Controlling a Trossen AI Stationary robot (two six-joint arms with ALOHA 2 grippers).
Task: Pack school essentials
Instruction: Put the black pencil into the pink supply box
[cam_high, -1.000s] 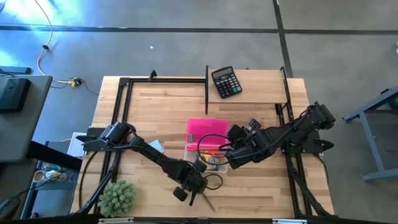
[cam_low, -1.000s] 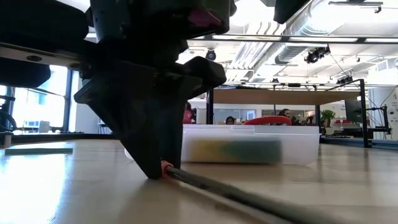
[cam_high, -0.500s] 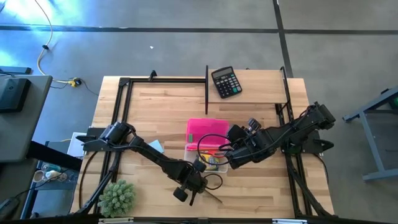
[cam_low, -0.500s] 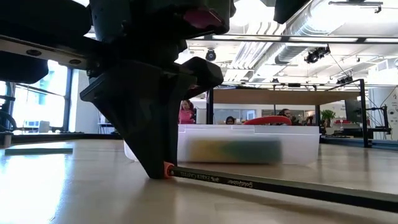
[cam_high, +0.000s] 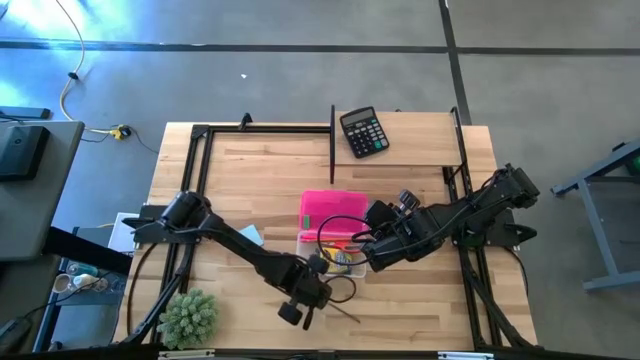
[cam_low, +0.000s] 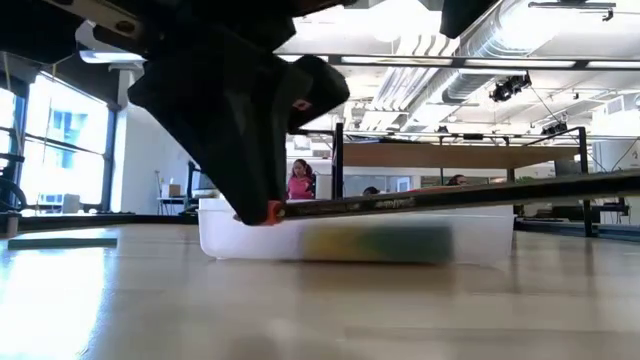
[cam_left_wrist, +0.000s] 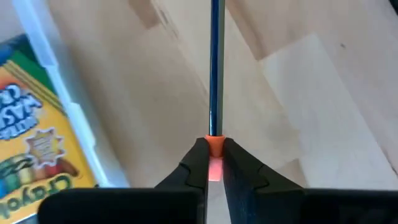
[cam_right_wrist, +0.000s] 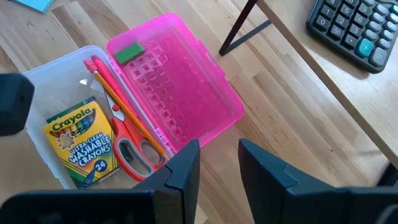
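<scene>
My left gripper (cam_high: 306, 300) is near the table's near edge, just in front of the pencil case, and is shut on a dark pencil (cam_left_wrist: 215, 74) with an orange eraser end. The case (cam_right_wrist: 62, 81) has a clear tray and an open pink lid (cam_right_wrist: 180, 87). The tray holds the crayon box (cam_right_wrist: 84, 146), red-handled scissors (cam_right_wrist: 130, 149), a second pencil (cam_right_wrist: 124, 109) and a red-pink pen (cam_right_wrist: 98, 67). A green eraser (cam_right_wrist: 129, 53) lies on the lid. My right gripper (cam_right_wrist: 219, 168) hovers open above the case's right side. The light-blue sticky-note pad (cam_high: 250, 236) lies left of the case. My left gripper pinches the pencil's orange eraser end (cam_left_wrist: 214, 146) between its two fingertips (cam_low: 255, 205). The fingers slant down from above and the pencil runs on in line with them in the wrist view. The pencil (cam_low: 420, 203) is lifted clear, about level, reaching toward the table's right.
A black calculator (cam_high: 363, 131) sits at the far edge. A spiky green plant ball (cam_high: 190, 318) is at the near left corner. Black frame rails (cam_high: 332, 130) run along the table's far part and sides. Bare wood lies to the right of the left gripper.
My left gripper has risen, keeping its hold on the eraser end. The pencil first swung its free end along the table toward the right, then came up off the wood and now hangs about level in front of the case. The right arm kept still.
</scene>
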